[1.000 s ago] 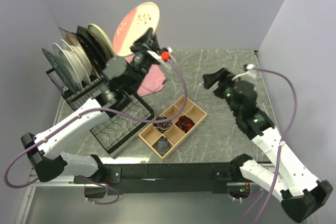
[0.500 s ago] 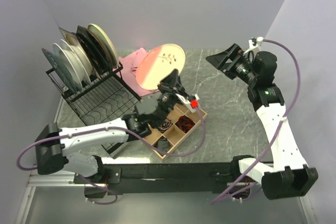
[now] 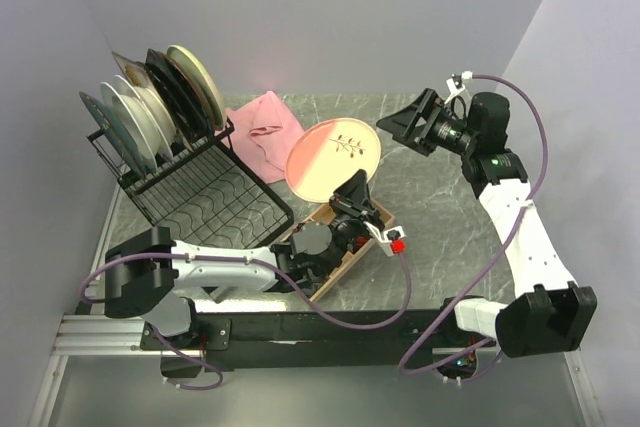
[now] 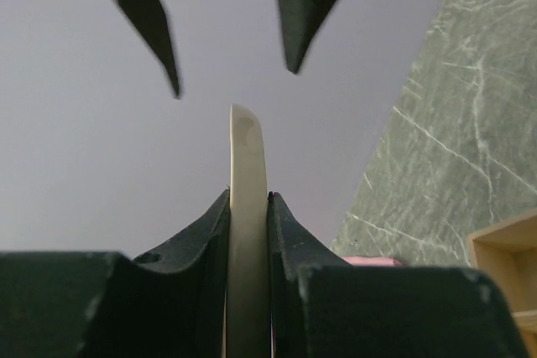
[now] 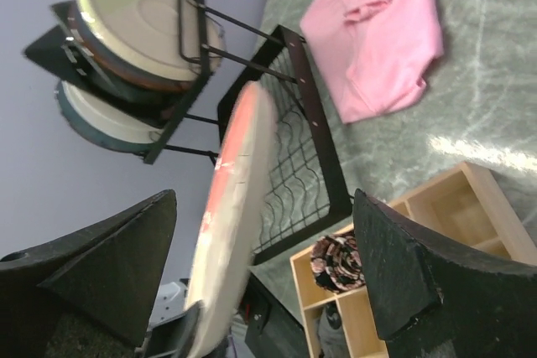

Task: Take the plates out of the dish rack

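Clamping left gripper (image 3: 353, 193): pinched on pink-cream plate (image 3: 333, 157) rim
Right gripper (image 3: 405, 119): jaws wide apart, empty
Dish rack (image 3: 215, 212): plates (image 3: 150, 112) upright

Surface: grey-green marble table (image 3: 440, 237) | under left gripper (image 3: 354, 185): wooden tray (image 5: 457, 207) | to its left: black dish rack (image 3: 215, 202) | right of the rack: pink cloth (image 3: 262, 127)

High rear overview, two close wrist views, one plate (image 3: 333, 159) common to all
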